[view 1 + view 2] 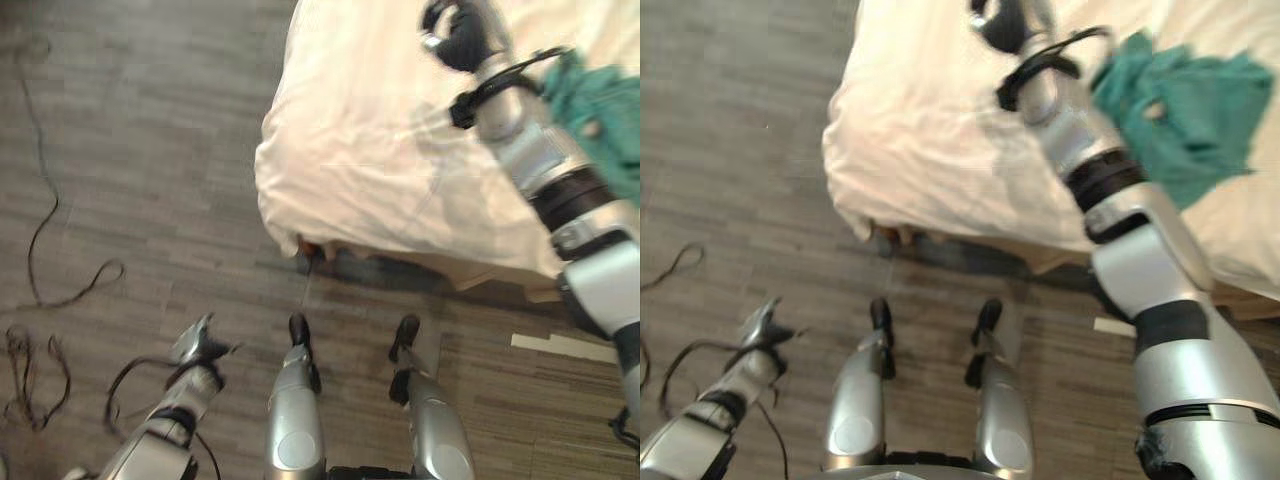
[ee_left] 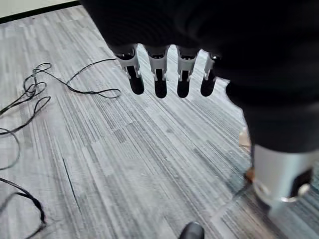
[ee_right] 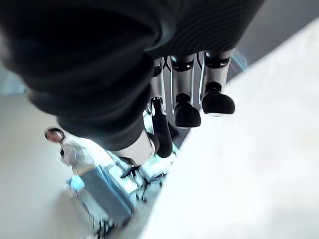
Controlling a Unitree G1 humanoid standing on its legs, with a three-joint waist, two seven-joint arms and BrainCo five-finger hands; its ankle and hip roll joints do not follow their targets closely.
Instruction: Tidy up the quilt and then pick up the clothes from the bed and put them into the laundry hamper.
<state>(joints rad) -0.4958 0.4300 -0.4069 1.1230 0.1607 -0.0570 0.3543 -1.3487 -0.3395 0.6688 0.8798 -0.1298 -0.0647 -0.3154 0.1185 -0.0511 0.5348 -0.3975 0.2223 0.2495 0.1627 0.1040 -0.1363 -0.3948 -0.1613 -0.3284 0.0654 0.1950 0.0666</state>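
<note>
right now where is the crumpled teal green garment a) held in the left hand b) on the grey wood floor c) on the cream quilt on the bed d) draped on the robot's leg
c: the crumpled teal green garment lies on the cream quilt beside the raised right arm, while the left hand hangs with straight fingers over the grey wood floor, holding nothing.

arms: silver-grey shells, black joint bands | left hand (image 2: 169, 74): silver fingers, dark tips | right hand (image 1: 458, 38): dark ribbed cover (matte)

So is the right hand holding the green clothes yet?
No, the right hand is up over the bare quilt, while the green clothes lie on the bed beside its forearm, not in its fingers.
</note>
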